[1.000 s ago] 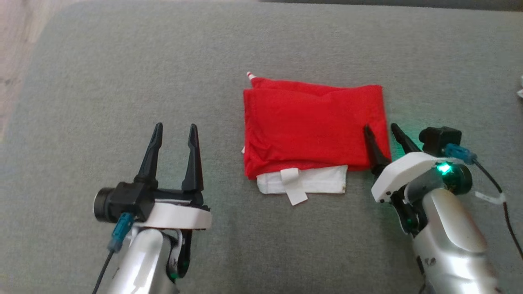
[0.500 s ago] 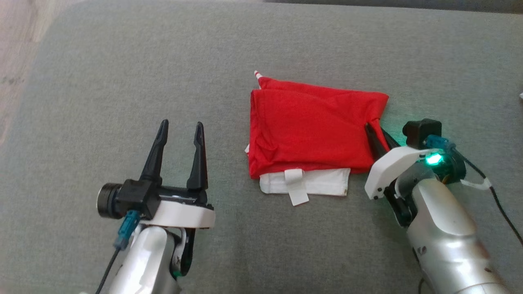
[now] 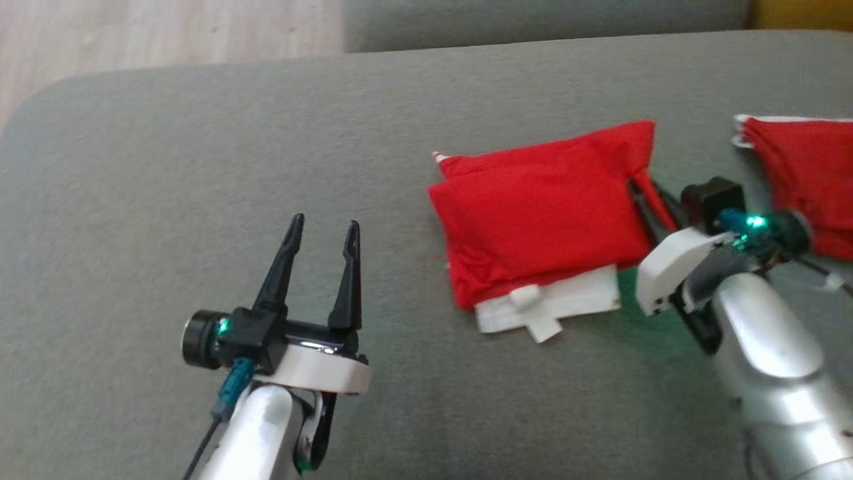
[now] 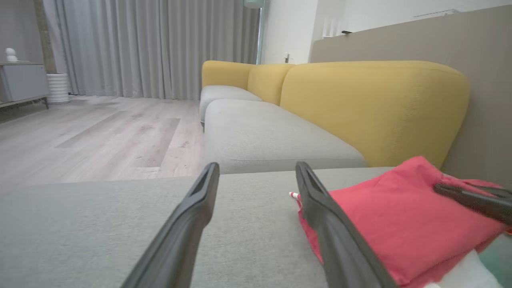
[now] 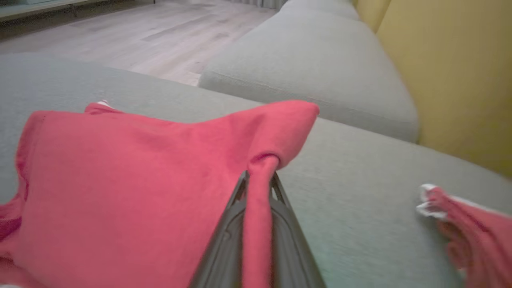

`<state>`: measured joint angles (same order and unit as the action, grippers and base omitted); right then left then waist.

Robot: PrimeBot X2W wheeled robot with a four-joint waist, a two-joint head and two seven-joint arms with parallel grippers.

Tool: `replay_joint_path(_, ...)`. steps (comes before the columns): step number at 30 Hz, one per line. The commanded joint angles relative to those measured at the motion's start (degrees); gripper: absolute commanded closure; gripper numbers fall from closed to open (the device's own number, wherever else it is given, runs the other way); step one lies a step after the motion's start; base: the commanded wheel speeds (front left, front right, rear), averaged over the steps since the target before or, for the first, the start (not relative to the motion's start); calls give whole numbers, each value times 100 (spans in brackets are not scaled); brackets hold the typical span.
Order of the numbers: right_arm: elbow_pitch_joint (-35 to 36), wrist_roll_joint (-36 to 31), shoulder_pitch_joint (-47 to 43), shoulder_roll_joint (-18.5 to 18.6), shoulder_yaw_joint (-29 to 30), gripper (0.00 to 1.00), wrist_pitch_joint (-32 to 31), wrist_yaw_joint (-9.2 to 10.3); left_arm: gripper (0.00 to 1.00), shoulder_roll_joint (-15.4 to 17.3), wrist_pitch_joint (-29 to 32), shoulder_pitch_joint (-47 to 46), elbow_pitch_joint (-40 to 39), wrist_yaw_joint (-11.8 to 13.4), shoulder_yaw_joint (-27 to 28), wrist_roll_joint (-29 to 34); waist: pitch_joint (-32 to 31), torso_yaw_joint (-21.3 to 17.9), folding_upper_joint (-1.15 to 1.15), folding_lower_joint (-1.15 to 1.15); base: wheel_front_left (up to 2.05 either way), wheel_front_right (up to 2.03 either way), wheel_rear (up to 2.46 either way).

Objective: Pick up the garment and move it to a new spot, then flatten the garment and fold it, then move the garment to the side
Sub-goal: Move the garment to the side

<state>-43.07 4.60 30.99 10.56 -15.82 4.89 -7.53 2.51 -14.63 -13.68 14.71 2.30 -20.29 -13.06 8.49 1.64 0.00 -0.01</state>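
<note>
The garment (image 3: 540,220) is a folded red piece with a white layer showing along its near edge, lying on the grey cushion (image 3: 200,167). My right gripper (image 3: 646,193) is shut on the garment's right edge, and the cloth bunches up between its fingers (image 5: 258,180). The garment's far right corner is lifted. My left gripper (image 3: 322,233) stands open to the left of the garment, apart from it, with nothing between its fingers. In the left wrist view the garment (image 4: 400,216) lies just right of the open fingers.
A second red garment (image 3: 806,173) with white trim lies at the right edge of the cushion, also seen as red cloth (image 5: 468,228) in the right wrist view. A yellow sofa back (image 4: 372,104) and another grey seat (image 4: 264,136) stand beyond. Wooden floor (image 3: 166,33) lies far left.
My right gripper closed on the garment's right edge and has pulled that edge up and rightward. The head camera has shifted, bringing the second red garment into view.
</note>
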Motion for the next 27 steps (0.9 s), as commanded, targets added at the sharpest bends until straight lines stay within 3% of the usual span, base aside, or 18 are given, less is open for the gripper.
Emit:
replay_joint_path(1, 338, -41, 123, 167, -139, 100, -25, 4, 0, 37, -37, -113, -185, 36, 104, -12, -76, -325, 0, 1, 0, 0, 0)
replay_joint_path(10, 1346, 96, 443, 1450, -180, 100, -627, 4, 0, 37, -37, -488, -330, 138, -150, -194, 427, -964, 0, 1, 0, 0, 0)
replay_joint_path(16, 1449, 190, 821, 2388, -57, 100, -814, 4, 0, 37, -37, -852, -334, 139, -202, -89, 961, -1139, 0, 1, 0, 0, 0)
replay_joint_path(21, 1045, 132, 1046, 2836, 252, 100, -856, 4, 0, 37, -37, -1068, -297, 94, -169, -2, 1293, -1118, 0, 1, 0, 0, 0)
replay_joint_path(27, 525, -37, 1198, 2954, 854, 100, -716, 4, 0, 37, -37, -1141, -255, 47, -107, 81, 1507, -1031, 0, 1, 0, 0, 0)
